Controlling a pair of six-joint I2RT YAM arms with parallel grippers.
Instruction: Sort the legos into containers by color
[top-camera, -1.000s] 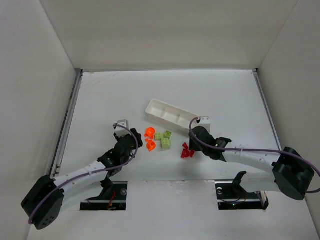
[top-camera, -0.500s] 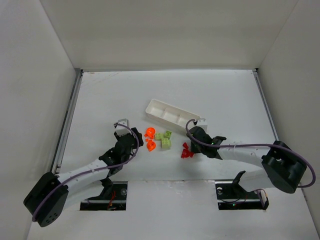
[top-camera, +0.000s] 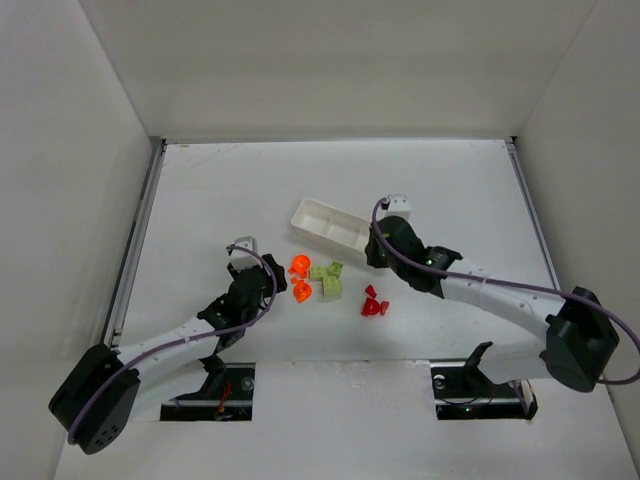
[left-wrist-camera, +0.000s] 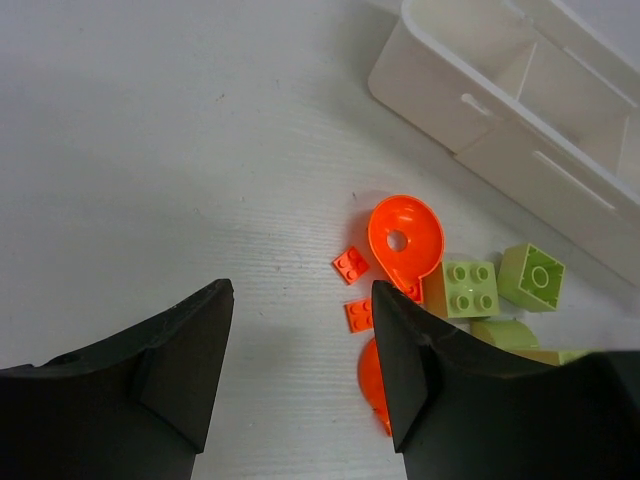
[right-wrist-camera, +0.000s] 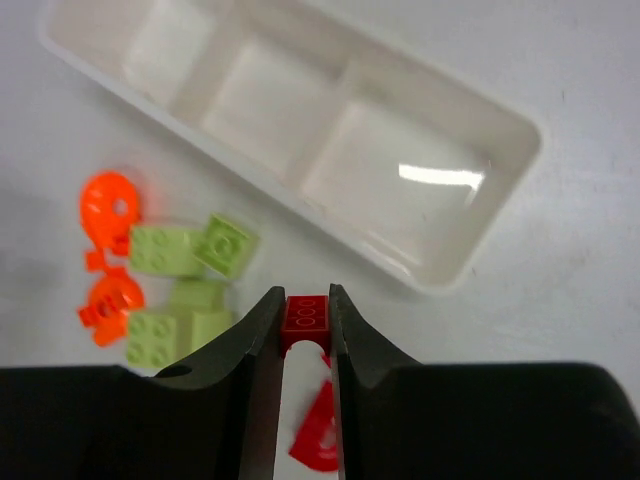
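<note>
My right gripper (right-wrist-camera: 304, 318) is shut on a small red lego (right-wrist-camera: 305, 313) and holds it above the table, just short of the white tray (right-wrist-camera: 470, 250). All three tray compartments look empty. Another red piece (right-wrist-camera: 318, 432) lies below the fingers; it also shows in the top view (top-camera: 374, 305). Orange rounded pieces (left-wrist-camera: 405, 233) and yellow-green blocks (left-wrist-camera: 462, 289) lie in a cluster (top-camera: 318, 279) between the arms. My left gripper (left-wrist-camera: 300, 330) is open and empty, low over the table, its right finger beside the orange pieces. In the top view the right gripper (top-camera: 380, 250) is over the tray's near end (top-camera: 310, 215).
The table is enclosed by white walls on three sides, with a metal rail (top-camera: 135, 245) along the left edge. Small flat orange plates (left-wrist-camera: 352, 264) lie next to the orange rounded pieces.
My right gripper has lifted from the red pieces with one red lego and moved up and back toward the tray's right end. The left arm has barely moved.
</note>
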